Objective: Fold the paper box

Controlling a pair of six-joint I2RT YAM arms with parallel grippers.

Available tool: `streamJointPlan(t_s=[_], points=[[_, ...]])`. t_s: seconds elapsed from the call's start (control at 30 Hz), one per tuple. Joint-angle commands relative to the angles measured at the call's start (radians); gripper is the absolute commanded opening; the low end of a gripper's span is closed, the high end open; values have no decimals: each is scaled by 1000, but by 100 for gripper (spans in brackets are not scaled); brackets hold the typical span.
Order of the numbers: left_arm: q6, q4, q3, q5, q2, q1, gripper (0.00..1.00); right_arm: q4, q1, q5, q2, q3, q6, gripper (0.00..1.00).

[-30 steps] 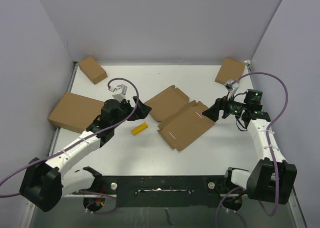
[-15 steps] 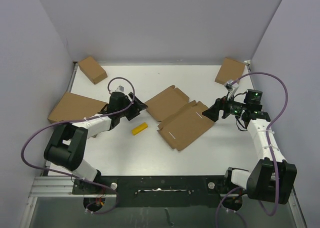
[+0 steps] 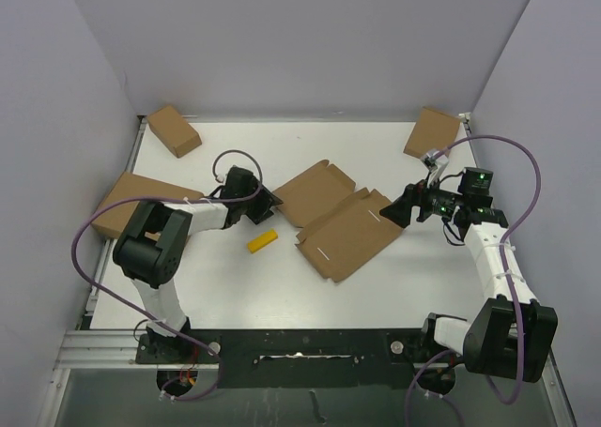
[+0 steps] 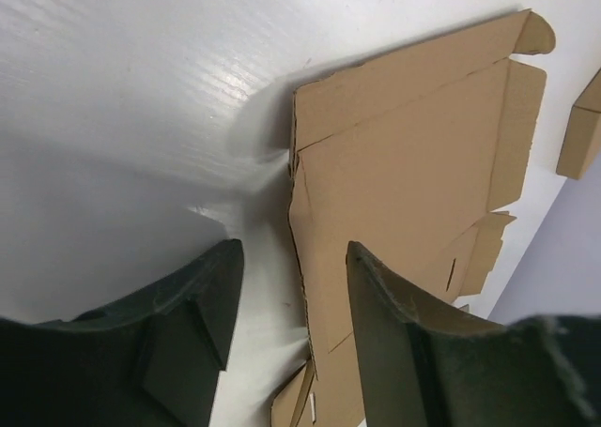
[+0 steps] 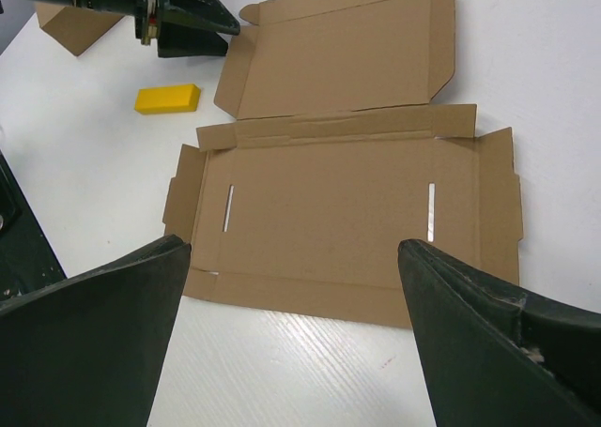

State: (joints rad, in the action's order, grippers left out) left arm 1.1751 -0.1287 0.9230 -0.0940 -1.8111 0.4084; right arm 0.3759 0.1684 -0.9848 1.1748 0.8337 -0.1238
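Note:
The paper box (image 3: 338,216) lies unfolded and flat in the middle of the table, its brown lid panel toward the back left. My left gripper (image 3: 269,205) sits at the lid panel's left edge. In the left wrist view its jaws (image 4: 293,286) stand partly apart, straddling the paper box (image 4: 404,164) edge without pinching it. My right gripper (image 3: 399,211) hovers at the box's right corner. In the right wrist view it (image 5: 293,247) is wide open and empty above the near edge of the paper box (image 5: 338,202).
A small yellow block (image 3: 263,240) lies just left of the flat box. Closed cardboard boxes stand at the back left (image 3: 174,129) and back right (image 3: 432,131), and a larger one (image 3: 127,202) sits by the left wall. White walls enclose the table.
The left arm's links have swung toward the back and right while its gripper came down to the lid panel's edge, and its jaws have narrowed. The right arm and the box have not moved.

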Motion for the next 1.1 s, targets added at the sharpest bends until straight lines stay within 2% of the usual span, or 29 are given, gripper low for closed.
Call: streamJointPlan(t_s=[0.0, 0.43, 0.6, 0.77, 0.93, 1.07], points=[[29, -4, 62, 24, -51, 15, 44, -20, -11, -4, 2, 31, -13, 98], [5, -96, 77, 31, -73, 21, 0, -19, -14, -2, 4, 31, -14, 98], [-69, -226, 44, 12, -27, 21, 0, -20, -16, -2, 11, 31, -14, 98], [-214, -395, -22, -14, 63, 21, 0, -20, -23, 19, 27, 38, -28, 98], [-317, -579, -129, -63, 137, 32, 0, 25, -64, 129, 102, 94, -98, 98], [-404, -691, -207, -83, 192, 56, 0, 55, -107, 149, 175, 138, -139, 98]])
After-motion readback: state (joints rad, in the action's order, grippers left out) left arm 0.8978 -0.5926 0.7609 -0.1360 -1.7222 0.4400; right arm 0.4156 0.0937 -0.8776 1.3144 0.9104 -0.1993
